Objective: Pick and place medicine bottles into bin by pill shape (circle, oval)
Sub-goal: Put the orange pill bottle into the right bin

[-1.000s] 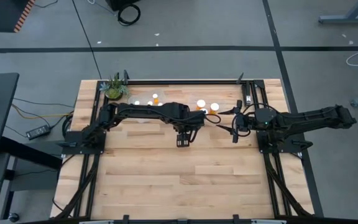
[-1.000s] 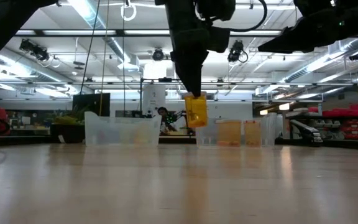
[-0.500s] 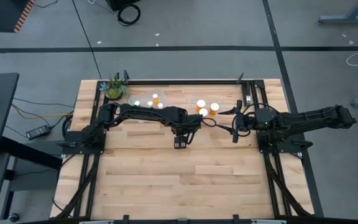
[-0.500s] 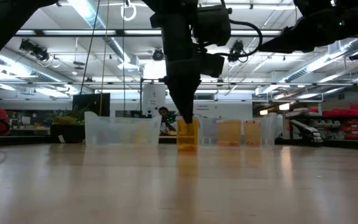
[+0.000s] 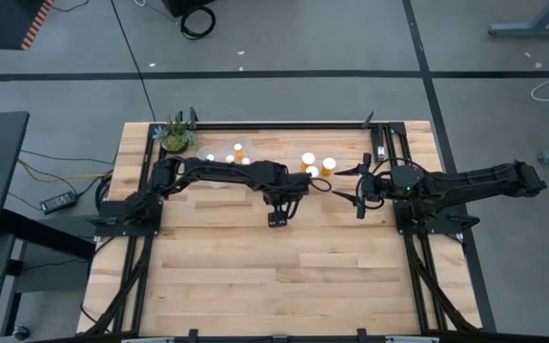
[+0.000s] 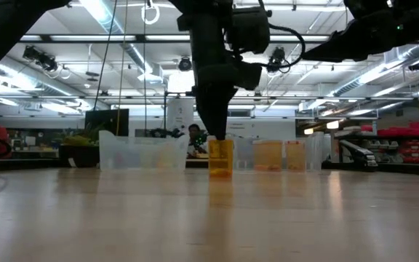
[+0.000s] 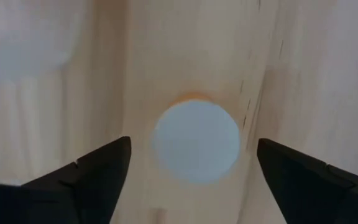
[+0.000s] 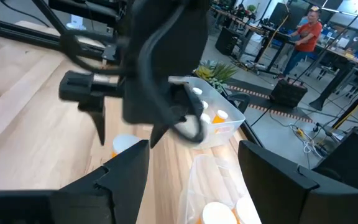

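Note:
An orange medicine bottle (image 6: pixel 220 159) with a round white cap (image 7: pixel 196 142) stands upright on its base on the wooden table (image 5: pixel 255 276), near the middle. My left gripper (image 5: pixel 276 218) is open right above it, pointing down; its two fingers stand on either side of the cap without touching it. My right gripper (image 5: pixel 360 204) is open and empty above the table's right side. Several more white-capped bottles lie in two clear bins at the far edge.
The left clear bin (image 5: pixel 219 155) and the right clear bin (image 5: pixel 315 167) stand along the far edge; in the low view they show behind the bottle (image 6: pixel 142 151) (image 6: pixel 278 154). A small green potted plant (image 5: pixel 174 135) stands at the far left corner.
My left gripper has gone down and a little toward the table's left edge with the orange bottle. The bottle hung tilted and clear of the table a second ago; now it stands upright on the table.

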`<state>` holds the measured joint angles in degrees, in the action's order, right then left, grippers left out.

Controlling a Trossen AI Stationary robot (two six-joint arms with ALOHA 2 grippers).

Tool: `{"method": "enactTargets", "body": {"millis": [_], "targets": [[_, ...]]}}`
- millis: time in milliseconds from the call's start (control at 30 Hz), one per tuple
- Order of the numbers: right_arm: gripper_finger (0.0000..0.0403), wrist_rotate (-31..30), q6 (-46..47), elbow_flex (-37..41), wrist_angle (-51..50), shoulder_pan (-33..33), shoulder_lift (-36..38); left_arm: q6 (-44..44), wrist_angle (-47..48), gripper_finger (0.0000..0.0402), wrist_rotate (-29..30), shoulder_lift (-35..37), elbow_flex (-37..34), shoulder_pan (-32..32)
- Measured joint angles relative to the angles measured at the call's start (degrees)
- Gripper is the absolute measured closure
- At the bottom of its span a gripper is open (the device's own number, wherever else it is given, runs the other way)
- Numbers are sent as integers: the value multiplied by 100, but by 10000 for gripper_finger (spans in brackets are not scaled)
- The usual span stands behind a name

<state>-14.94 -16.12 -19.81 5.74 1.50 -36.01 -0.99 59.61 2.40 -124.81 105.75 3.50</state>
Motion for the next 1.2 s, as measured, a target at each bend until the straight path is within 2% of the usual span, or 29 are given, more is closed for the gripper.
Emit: {"method": "enactTargets", "body": {"millis": [167, 333, 533, 667, 767, 933, 1200], "targets": [[149, 0, 2, 0, -26, 0, 0, -289, 593, 34, 26, 97, 524, 58], [149, 71, -1, 0, -250, 0, -1, -352, 841, 33, 442, 252, 544, -38], [149, 894, 71, -3, -207, 0, -144, -509, 1120, 33, 725, 273, 539, -266], [149, 1115, 393, -4, -55, 28, -681, -634, 1268, 33, 846, 273, 537, -507], [149, 1112, 446, -2, 493, 28, -1284, -775, 1340, 33, 1047, 273, 507, -737], [149, 1106, 312, -187, 935, 28, -2009, -1183, 1477, 33, 1335, 481, -180, -1086], [149, 1171, 325, -996, 961, 26, -2883, -2179, 1008, 33, 1398, 1603, -1816, -1412]]}}
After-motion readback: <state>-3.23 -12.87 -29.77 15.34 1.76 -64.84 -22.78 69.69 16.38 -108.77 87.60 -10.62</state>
